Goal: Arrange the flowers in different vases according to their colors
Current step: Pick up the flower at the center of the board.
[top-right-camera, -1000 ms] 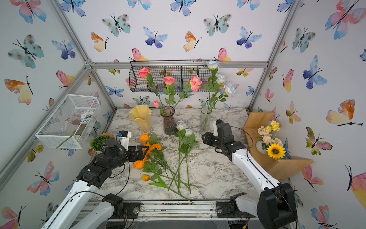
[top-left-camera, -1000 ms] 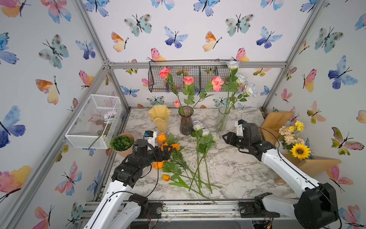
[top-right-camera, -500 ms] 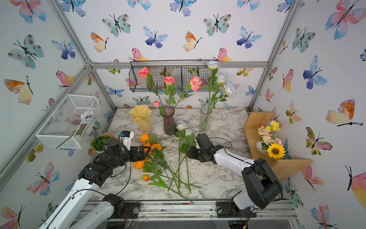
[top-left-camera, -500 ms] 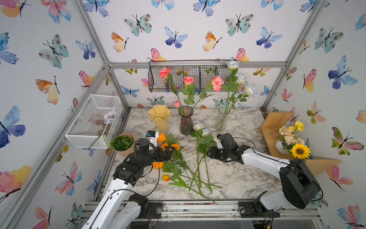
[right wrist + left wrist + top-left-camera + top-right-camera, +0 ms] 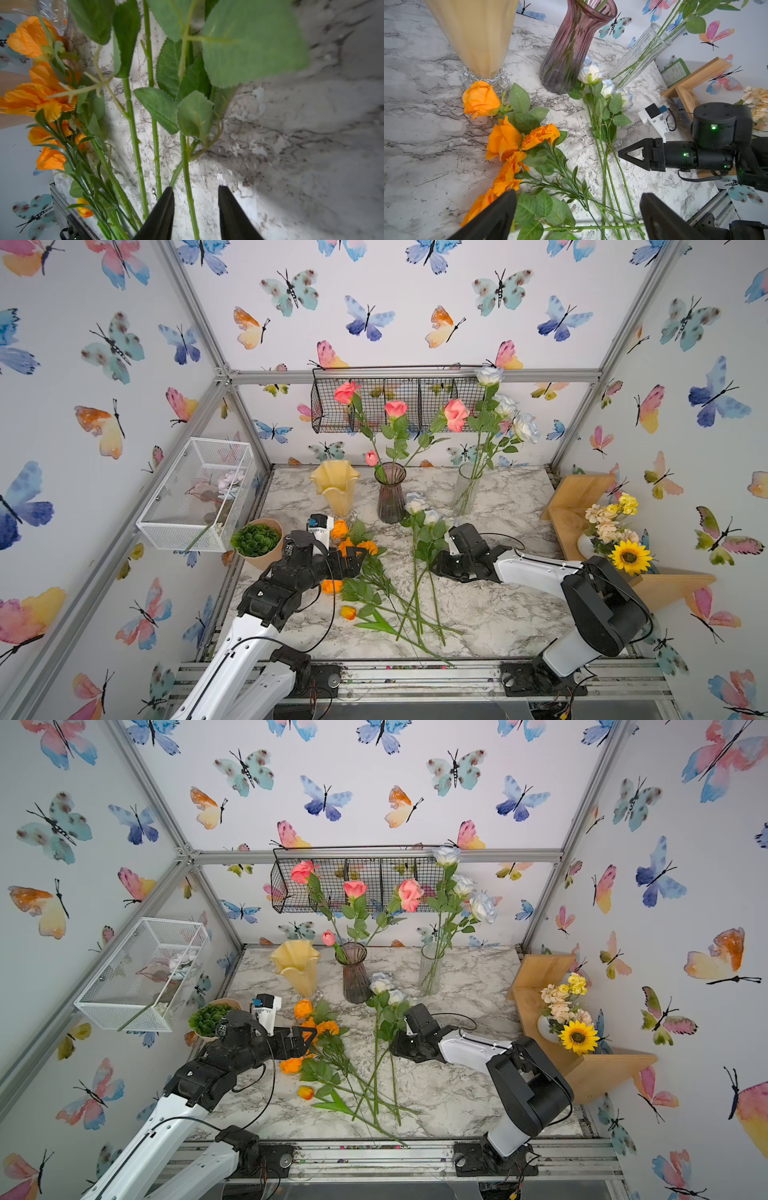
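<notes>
The right gripper (image 5: 195, 188) is low over the marble table (image 5: 498, 614), jaws part-open astride one white-blue rose stem (image 5: 186, 162) but not yet pinching it, likely bound for the clear cylinder vase (image 5: 465, 489) with its matching roses (image 5: 525, 427). The left gripper (image 5: 578, 195) hangs wide open, empty, above the orange flowers (image 5: 503, 139) beside the yellow vase (image 5: 334, 485)

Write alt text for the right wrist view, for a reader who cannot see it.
The right gripper straddles a green stem lying on the marble table, its black jaws apart on either side and not yet pinching it. More leafy stems lie alongside, with orange flowers beyond them.
</notes>
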